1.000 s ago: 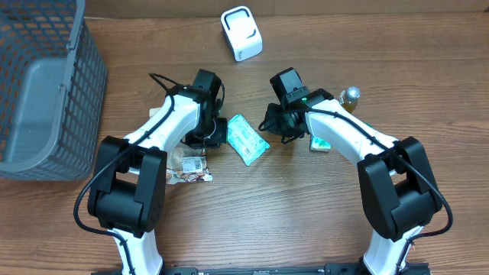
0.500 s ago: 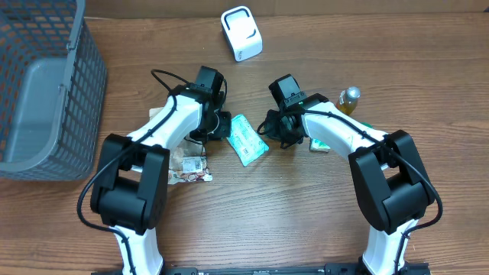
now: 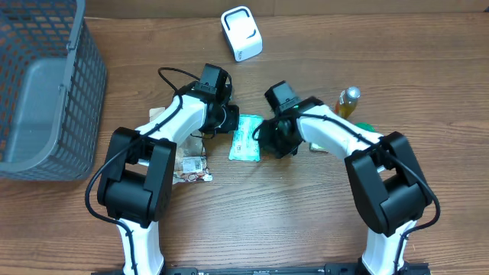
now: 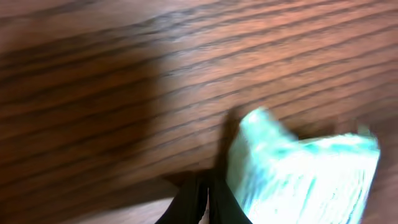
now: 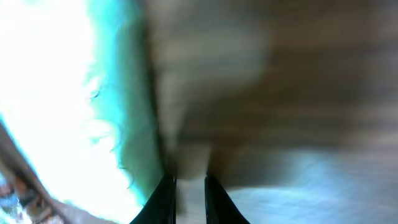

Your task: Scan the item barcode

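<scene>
The item, a teal-and-white packet (image 3: 245, 137), lies flat on the wooden table between my two grippers. My left gripper (image 3: 227, 121) is shut and sits at the packet's upper left edge. In the left wrist view its closed fingertips (image 4: 208, 190) are right beside the packet (image 4: 305, 180). My right gripper (image 3: 269, 136) presses against the packet's right side. Its jaws are nearly closed, with only a narrow gap and nothing in it. The right wrist view is blurred, with the packet (image 5: 56, 106) just left of the gripper (image 5: 189, 186). A white scanner (image 3: 241, 33) stands at the back.
A grey mesh basket (image 3: 46, 84) fills the far left. A small bottle (image 3: 349, 99) and a green item (image 3: 321, 143) lie by the right arm. A printed snack packet (image 3: 191, 168) lies under the left arm.
Both grippers have closed in on the packet from either side. The packet has turned from a slant to nearly upright and slid slightly left.
</scene>
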`<state>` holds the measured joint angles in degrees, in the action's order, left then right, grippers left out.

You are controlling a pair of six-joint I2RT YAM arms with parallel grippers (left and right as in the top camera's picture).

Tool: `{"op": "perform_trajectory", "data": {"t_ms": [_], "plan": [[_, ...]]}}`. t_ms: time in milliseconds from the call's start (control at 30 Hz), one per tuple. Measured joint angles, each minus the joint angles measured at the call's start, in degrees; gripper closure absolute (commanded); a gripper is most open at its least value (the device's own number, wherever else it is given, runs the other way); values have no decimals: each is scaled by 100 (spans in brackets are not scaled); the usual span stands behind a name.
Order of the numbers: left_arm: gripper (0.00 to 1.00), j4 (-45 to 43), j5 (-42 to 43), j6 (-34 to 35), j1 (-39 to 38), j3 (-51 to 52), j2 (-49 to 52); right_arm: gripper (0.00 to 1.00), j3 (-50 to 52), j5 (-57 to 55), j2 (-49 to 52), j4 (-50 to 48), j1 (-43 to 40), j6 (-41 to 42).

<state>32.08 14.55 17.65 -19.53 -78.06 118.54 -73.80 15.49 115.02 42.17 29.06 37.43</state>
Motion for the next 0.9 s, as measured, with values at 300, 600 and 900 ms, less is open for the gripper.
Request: {"op": "perform_trajectory", "data": {"t_ms": [300,600,900], "plan": [[96,-146,726,-74,0,2,74,86,17,179,0,35,780,11],[96,835,798,-254,15,-494,114,78,-7,258,-26,728,656,-72],[93,2562,409,-306,127,-1703,127,26,-33,90,-452,883,186,-433]]}}
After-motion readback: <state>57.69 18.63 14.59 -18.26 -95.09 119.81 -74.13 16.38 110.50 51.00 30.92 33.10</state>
